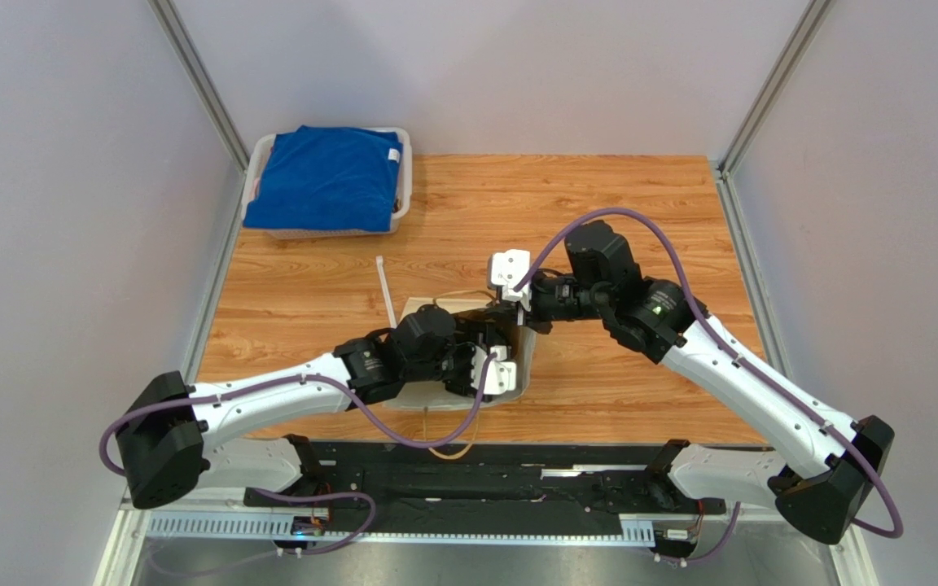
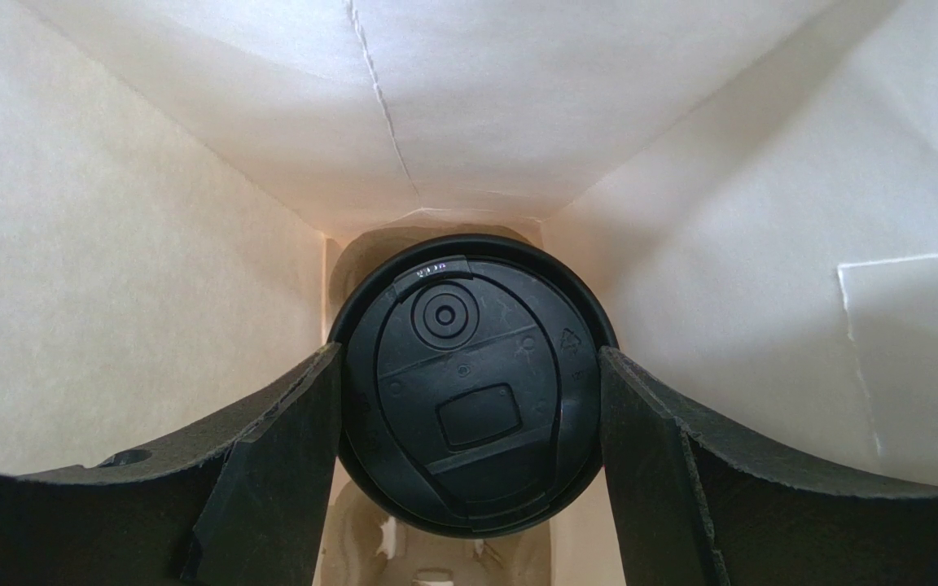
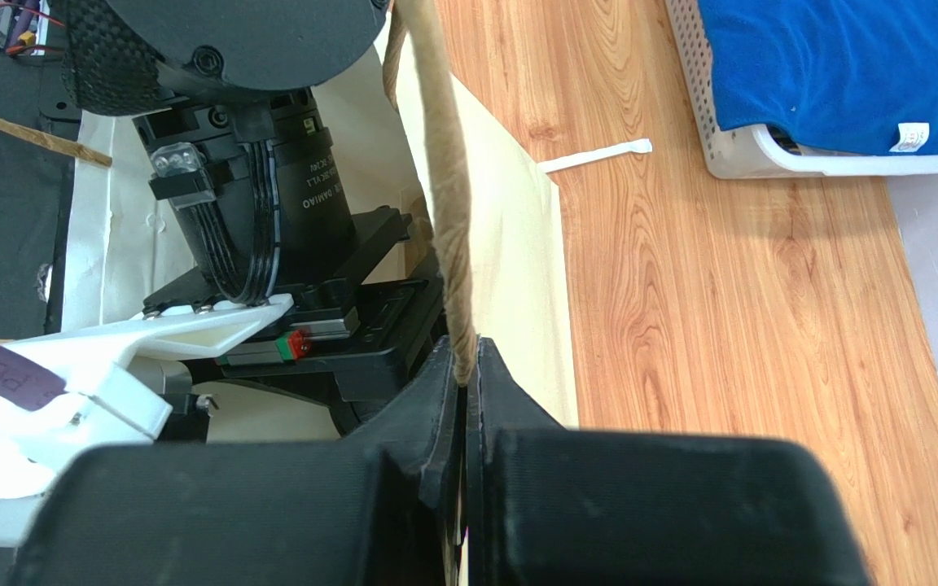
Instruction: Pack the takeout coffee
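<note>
Inside the paper bag (image 2: 131, 269), the left fingers (image 2: 278, 464) gripped the takeout coffee (image 2: 472, 385) by its lid; the right fingers (image 3: 431, 409) pinched the bag's handle (image 3: 443, 208), likely to hold its mouth open.

From above we see bright, even, diffuse light. The arms (image 1: 291, 397) cast only soft, faint shadows on the worktop (image 1: 633, 220), and the picture is sharp throughout. Inside the bag (image 2: 131, 244) the light is warmer and dimmer, filtering through the paper and fading toward the bottom. The coffee (image 2: 474, 379) carries a dull sheen on its black lid, while the left jaws sit dark and soft close to the lens. At the right wrist the wood grain is crisp and bright, and the right jaws are a near featureless black.
</note>
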You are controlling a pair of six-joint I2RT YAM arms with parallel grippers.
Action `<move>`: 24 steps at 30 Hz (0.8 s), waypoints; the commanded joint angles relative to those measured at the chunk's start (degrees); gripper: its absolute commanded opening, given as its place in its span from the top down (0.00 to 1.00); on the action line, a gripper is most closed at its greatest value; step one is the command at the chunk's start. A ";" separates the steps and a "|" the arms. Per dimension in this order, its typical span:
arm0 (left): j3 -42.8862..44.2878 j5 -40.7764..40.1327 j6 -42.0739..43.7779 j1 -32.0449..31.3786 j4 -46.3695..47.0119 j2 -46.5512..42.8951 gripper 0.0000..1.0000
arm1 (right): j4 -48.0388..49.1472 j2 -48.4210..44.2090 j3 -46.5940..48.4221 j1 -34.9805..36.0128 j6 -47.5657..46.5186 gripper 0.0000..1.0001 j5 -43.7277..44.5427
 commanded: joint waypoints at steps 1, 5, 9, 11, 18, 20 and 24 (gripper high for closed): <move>1.64 0.96 -1.11 0.69 1.77 -2.01 1.00 | 1.34 -0.91 1.91 -0.59 -0.17 1.00 -3.29; 1.20 4.29 -2.07 0.69 3.35 -5.61 1.00 | 1.43 -0.74 2.00 -0.94 -0.43 1.00 -3.82; 0.85 4.30 -5.23 1.48 6.60 -6.94 1.00 | 1.34 -0.82 1.91 -1.03 -0.52 1.00 -4.00; 0.85 4.47 -6.99 2.36 7.48 -6.85 1.00 | 1.34 -0.91 1.91 -1.03 -0.61 1.00 -4.08; 0.15 4.39 -7.27 3.85 8.45 -5.97 1.00 | 1.43 -1.18 1.82 -1.11 -0.87 1.00 -4.26; -0.38 4.39 -6.91 4.03 8.54 -5.80 1.00 | 1.43 -1.18 1.82 -1.03 -0.96 1.00 -4.26; -1.08 4.56 -6.21 4.29 9.24 -5.09 1.00 | 1.51 -1.09 1.73 -1.11 -1.05 1.00 -4.52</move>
